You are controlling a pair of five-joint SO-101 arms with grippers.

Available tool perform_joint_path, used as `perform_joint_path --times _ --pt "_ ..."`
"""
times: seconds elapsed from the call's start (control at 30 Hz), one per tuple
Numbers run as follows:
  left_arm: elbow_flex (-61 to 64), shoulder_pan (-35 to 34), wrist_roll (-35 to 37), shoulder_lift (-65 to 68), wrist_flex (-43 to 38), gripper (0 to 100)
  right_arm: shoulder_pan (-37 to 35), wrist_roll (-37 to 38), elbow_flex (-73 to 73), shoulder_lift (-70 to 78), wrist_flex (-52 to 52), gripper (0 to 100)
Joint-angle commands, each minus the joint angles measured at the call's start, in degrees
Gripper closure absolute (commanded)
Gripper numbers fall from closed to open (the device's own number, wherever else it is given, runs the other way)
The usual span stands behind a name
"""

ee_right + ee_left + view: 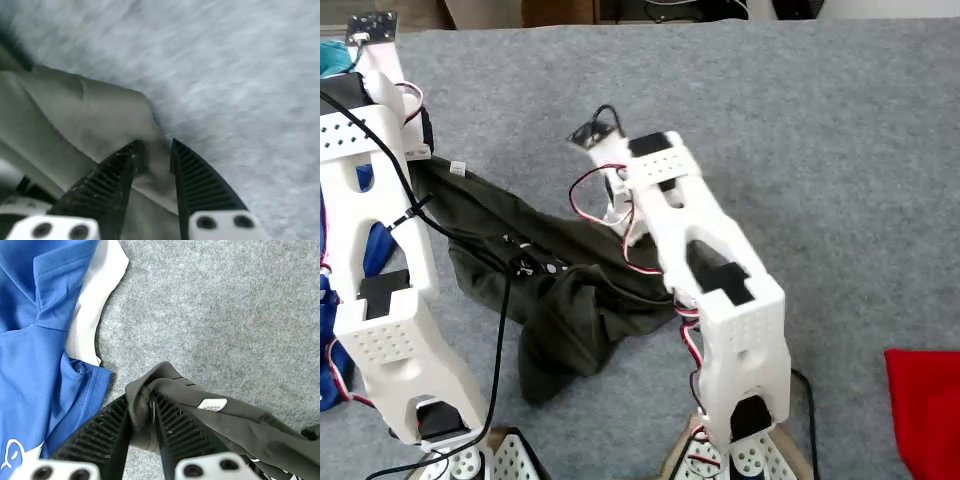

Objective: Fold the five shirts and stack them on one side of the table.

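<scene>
Dark olive fabric shirt [570, 310] lies crumpled; your left gripper [142, 422] pinches it and right gripper [152, 160] is part open at it; folding, stacking remain.

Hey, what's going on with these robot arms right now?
The left arm holds one dark shirt on the grey table. The left gripper pinches a bunched edge near its label; the right gripper is part open at another edge. The shirt lies crumpled, not yet folded. A blue shirt and a red shirt lie aside.
</scene>
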Motion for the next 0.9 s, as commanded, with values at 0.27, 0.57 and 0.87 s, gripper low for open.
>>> perform_joint_path --times 0.27,0.57,0.87 --pt "0.53 -0.09 -0.62 -0.75 -0.18 98 -1.19 5.1 -1.8 -0.22 6.59 88.9" --pt "0.35 -0.09 -0.62 -0.75 -0.18 98 -0.75 6.51 0.57 3.21 4.48 98.8" --pt "0.18 -0.09 -0.62 -0.75 -0.18 98 4.97 6.15 -21.76 3.12 13.63 99.3"
